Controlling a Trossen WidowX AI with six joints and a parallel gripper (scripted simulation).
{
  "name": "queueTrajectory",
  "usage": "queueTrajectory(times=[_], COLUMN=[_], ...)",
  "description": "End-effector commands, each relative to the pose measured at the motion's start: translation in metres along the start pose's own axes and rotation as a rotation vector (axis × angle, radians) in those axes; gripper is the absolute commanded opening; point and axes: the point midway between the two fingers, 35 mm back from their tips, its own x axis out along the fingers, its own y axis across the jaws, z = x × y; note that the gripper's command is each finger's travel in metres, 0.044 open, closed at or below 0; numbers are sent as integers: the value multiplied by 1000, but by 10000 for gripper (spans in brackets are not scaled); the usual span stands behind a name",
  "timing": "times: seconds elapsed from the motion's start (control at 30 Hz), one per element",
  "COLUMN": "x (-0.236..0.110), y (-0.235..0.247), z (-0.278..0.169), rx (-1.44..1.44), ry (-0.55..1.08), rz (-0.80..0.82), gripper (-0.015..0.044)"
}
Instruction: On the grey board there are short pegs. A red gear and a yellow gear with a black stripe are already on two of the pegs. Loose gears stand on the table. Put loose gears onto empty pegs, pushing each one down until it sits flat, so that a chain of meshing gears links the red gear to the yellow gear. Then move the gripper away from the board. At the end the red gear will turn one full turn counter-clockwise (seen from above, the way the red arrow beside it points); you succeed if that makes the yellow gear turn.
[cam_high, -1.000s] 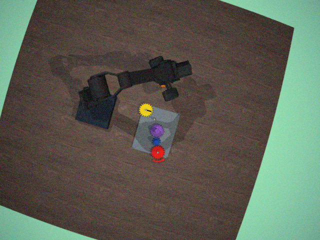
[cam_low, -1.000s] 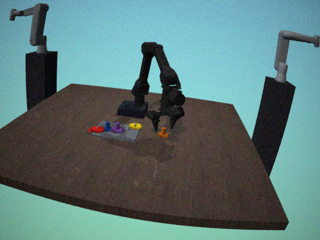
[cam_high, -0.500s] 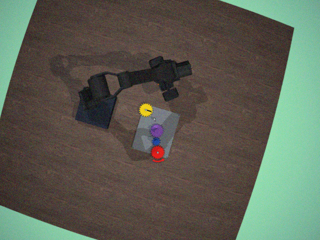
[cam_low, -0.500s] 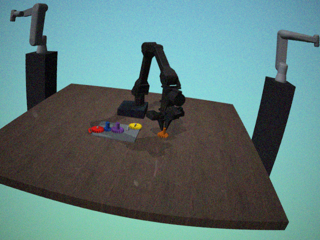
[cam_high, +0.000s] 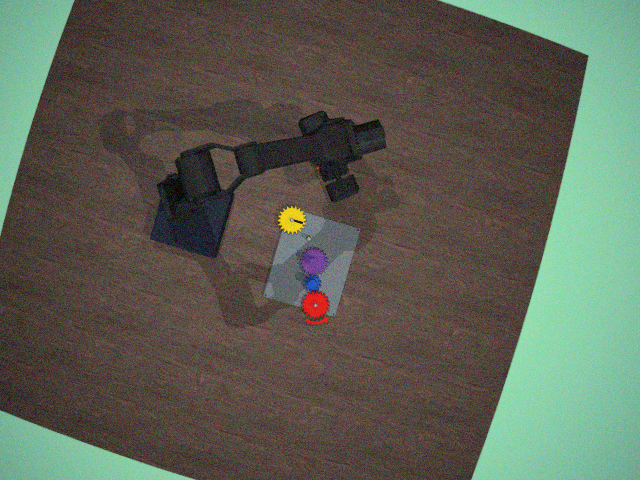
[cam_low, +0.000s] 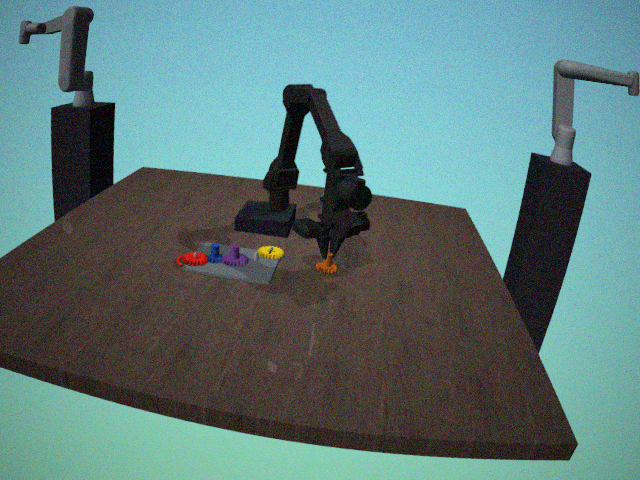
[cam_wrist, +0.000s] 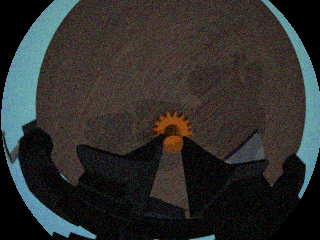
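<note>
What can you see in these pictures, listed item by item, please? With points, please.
Table: one, brown, under everything
Board (cam_high: 345, 242) (cam_low: 258, 276): one, grey, on the table
Red gear (cam_high: 315, 301) (cam_low: 194, 259): one, red, at one end of the board
Arrow (cam_high: 316, 321): one, red, beside the red gear
Blue gear (cam_high: 312, 283) (cam_low: 215, 254): one, blue, between red and purple gears
Purple gear (cam_high: 313, 261) (cam_low: 235, 257): one, purple, on the board
Peg (cam_high: 308, 238): one bare, pale, between purple and yellow gears
Yellow gear (cam_high: 289, 225) (cam_low: 270, 252): one, yellow, black stripe, board corner
Orange gear (cam_low: 326, 267) (cam_wrist: 172, 121): one, orange, off the board, in the gripper
Background arms: two, grey, on dark pedestals
Arm (cam_high: 281, 152) (cam_low: 292, 134): one, black, on a dark base
Gripper (cam_low: 329, 255) (cam_wrist: 172, 139): one, black, closed on the orange gear
</note>
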Motion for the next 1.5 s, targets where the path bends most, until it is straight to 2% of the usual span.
queueTrajectory(times=[0.0, 1.47], x=[-10, -113], y=[0, 2], z=[3, 6], rx=[-3, -2], ry=[-4, -5], rz=[0, 1], gripper=[0, 0])
